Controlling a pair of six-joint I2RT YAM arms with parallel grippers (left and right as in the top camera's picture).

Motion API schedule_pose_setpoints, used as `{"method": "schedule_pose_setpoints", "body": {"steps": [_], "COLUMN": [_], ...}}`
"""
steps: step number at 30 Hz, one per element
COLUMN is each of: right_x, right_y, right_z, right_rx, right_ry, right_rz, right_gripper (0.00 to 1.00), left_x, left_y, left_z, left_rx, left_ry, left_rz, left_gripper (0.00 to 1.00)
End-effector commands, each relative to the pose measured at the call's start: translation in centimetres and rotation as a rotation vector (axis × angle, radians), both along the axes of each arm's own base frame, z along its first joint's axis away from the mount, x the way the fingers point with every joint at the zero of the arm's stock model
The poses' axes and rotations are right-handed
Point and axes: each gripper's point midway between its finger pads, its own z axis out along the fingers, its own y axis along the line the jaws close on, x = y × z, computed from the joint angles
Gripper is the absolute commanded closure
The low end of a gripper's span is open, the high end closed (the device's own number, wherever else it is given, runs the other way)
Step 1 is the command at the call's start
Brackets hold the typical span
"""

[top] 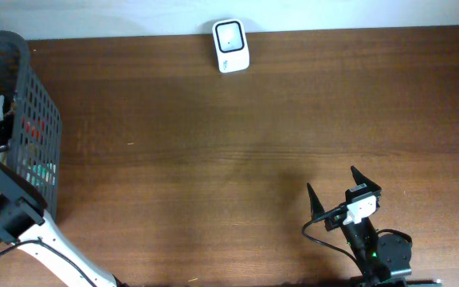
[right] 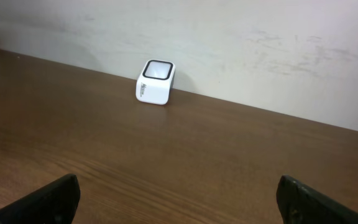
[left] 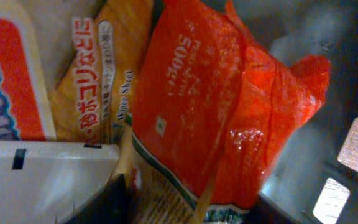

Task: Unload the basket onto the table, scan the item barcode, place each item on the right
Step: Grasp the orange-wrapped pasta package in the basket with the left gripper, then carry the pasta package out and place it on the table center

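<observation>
A brown wooden surface (top: 213, 159) fills the overhead view, with a pale wall running along its far edge. At the surface's left edge stands a dark mesh basket (top: 42, 104), packed with goods. The left arm (top: 54, 239) rises from the near left corner and reaches into that basket, so its end is hidden from above. The right arm (top: 381, 251) sits at the near right, well apart from the basket. The left wrist view looks down among the packages. A red-orange crinkled plastic bag (left: 197, 106), printed with white lettering, lies tilted across the middle. A yellow bag (left: 104, 81) with Japanese text is just beside it on the left. A white box (left: 42, 180) sits below the yellow bag, and a red-and-white package (left: 5, 74) fills the far left edge. No barcode can be made out on the red-orange bag from this angle. The left gripper (left: 188, 208) shows only as dark shapes at the bottom edge, with the bag's lower end between them. Whether it is clamped on the bag cannot be told. The right gripper (top: 331, 177) hangs above bare wood with its fingers spread wide and nothing between them. It faces a small white scanner (top: 231, 45) that stands against the wall at the far edge, its pale, black-framed window on top (right: 155, 82).
</observation>
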Motion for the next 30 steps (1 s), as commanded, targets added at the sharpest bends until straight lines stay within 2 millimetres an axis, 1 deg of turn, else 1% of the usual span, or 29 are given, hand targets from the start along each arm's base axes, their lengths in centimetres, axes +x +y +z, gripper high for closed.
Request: {"method": "schedule_pose_setpoints", "body": {"steps": [1,3,4,6,7,8,9,10,11,12,13,14,15,16,17,18,19,20,21,22,23,24,25,26,27,28,29,30], "right_x": [0.0,0.0,0.0,0.0,0.0,0.0,0.0,0.0,0.0,0.0,0.0,0.0,0.0,0.0,0.0,0.0,0.0,0.0,0.0,0.0,0.0,0.0,0.0,0.0,0.0,0.0,0.0,0.0], "right_y": [-0.2,-0.2,-0.2,-0.2,-0.2,-0.2,-0.2,-0.2,-0.2,-0.2,-0.2,-0.2,-0.2,-0.2,-0.2,-0.2,-0.2,-0.2,-0.2,-0.2,-0.2,-0.2,-0.2,-0.2,-0.2,-0.2,-0.2,-0.2], "right_z": [-0.2,-0.2,-0.2,-0.2,-0.2,-0.2,-0.2,-0.2,-0.2,-0.2,-0.2,-0.2,-0.2,-0.2,-0.2,-0.2,-0.2,-0.2,-0.2,-0.2,-0.2,-0.2,-0.2,-0.2,-0.2,-0.2,-0.2,-0.2], "right_rx": [-0.004,-0.004,-0.004,-0.004,-0.004,-0.004,-0.004,-0.004,-0.004,-0.004,-0.004,-0.004,-0.004,-0.004,-0.004,-0.004,-0.004,-0.004,-0.004,-0.004,-0.004,-0.004,-0.004,-0.004,-0.004,-0.004,-0.004,-0.004], "right_ry": [0.000,0.000,0.000,0.000,0.000,0.000,0.000,0.000,0.000,0.000,0.000,0.000,0.000,0.000,0.000,0.000,0.000,0.000,0.000,0.000,0.000,0.000,0.000,0.000,0.000,0.000,0.000,0.000], "right_rz": [-0.008,-0.008,-0.008,-0.009,-0.008,-0.008,-0.008,-0.008,-0.009,-0.008,-0.008,-0.008,-0.008,-0.008,-0.008,-0.008,-0.008,-0.008,-0.008,-0.008,-0.008,-0.009,-0.008,-0.008,-0.008,-0.008,-0.009,-0.008], "right_gripper": [0.01,0.01,0.01,0.01,0.01,0.01,0.01,0.01,0.01,0.01,0.01,0.01,0.01,0.01,0.01,0.01,0.01,0.01,0.01,0.01,0.01,0.01,0.01,0.01,0.01,0.01,0.01,0.01], "left_x": [-1.1,-1.2,-0.9,0.7,1.4,1.7,1.7,1.1,-0.1,-1.7,-3.3,-6.5,-9.1,-11.3,-12.5,-13.0,-13.1,-12.1,-11.2,-9.4,-7.9,-5.8,-4.4,-1.8,-0.5,0.4,1.3,2.1], "left_y": [0.3,1.0,1.4,2.6,3.1,3.4,3.2,2.1,0.3,-1.1,-2.6,-5.7,-8.4,-11.4,-14.6,-17.4,-21.7,-25.9,-27.5,-29.7,-31.3,-33.5,-34.8,-37.1,-39.0,-41.3,-44.1,-45.8], "left_z": [-3.7,-3.1,-2.1,3.6,7.9,11.7,17.7,24.7,30.8,35.2,38.7,44.6,48.3,51.0,52.7,53.5,53.9,52.3,50.9,48.8,47.2,44.7,42.9,39.2,36.8,34.2,30.7,27.5], "left_rx": [-0.044,-0.042,-0.034,0.021,0.069,0.113,0.179,0.245,0.299,0.352,0.385,0.452,0.503,0.530,0.515,0.472,0.373,0.199,0.136,0.055,0.010,-0.027,-0.047,-0.059,-0.051,-0.053,-0.049,-0.011], "left_ry": [0.076,0.065,0.048,-0.053,-0.128,-0.200,-0.311,-0.454,-0.590,-0.678,-0.756,-0.895,-0.985,-1.057,-1.123,-1.172,-1.221,-1.191,-1.145,-1.074,-1.019,-0.941,-0.881,-0.768,-0.702,-0.640,-0.552,-0.467], "left_rz": [0.053,0.110,0.117,0.160,0.182,0.198,0.208,0.196,0.173,0.170,0.188,0.176,0.154,0.121,0.057,-0.018,-0.150,-0.247,-0.297,-0.363,-0.419,-0.508,-0.535,-0.580,-0.650,-0.758,-0.867,-0.915], "left_gripper": [0.99,1.00,1.00,1.00,1.00,1.00,1.00,1.00,1.00,1.00,1.00,1.00,1.00,1.00,1.00,1.00,1.00,1.00,1.00,1.00,1.00,1.00,1.00,1.00,1.00,1.00,1.00,1.00]}}
